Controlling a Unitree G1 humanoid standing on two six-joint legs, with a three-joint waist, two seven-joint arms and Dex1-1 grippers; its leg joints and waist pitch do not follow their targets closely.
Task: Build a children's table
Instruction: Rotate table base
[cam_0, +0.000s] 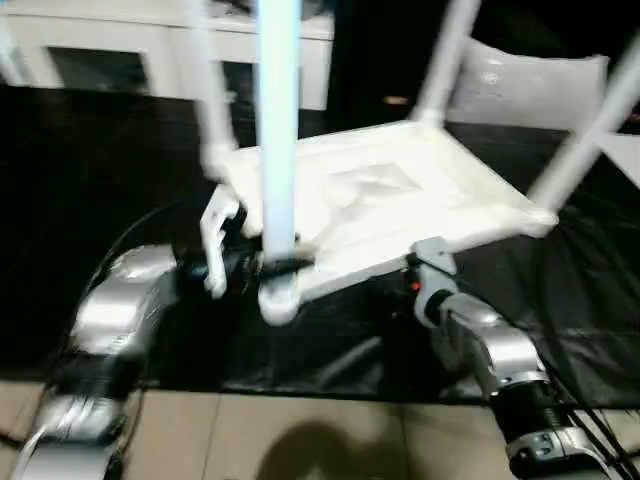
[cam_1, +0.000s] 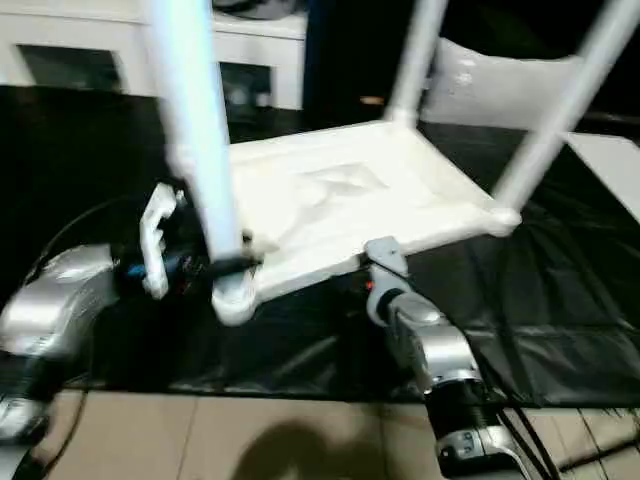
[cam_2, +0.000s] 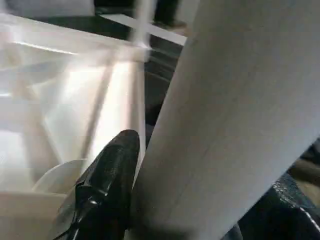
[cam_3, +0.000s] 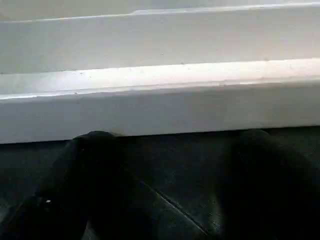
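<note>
We saw the upside-down white plastic rectangular table top (cam_0: 380, 205) on the black sheet (cam_0: 90, 190), four white tapered tube legs up, our left hand (cam_0: 262, 266) gripping the nearest leg (cam_0: 277, 150), our right hand (cam_3: 170, 185) open beneath its near edge.

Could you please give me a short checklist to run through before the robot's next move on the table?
1. Legs in sockets: four legs stand up from the upturned top; ok.
2. Near leg seated fully in its corner socket: cannot tell.
3. Left gripper at the near leg's base, one black finger against it: ok.
4. Right gripper open, just short of the top's near edge: ok.
5. Top level on the black sheet: ok, it lies flat.
</note>
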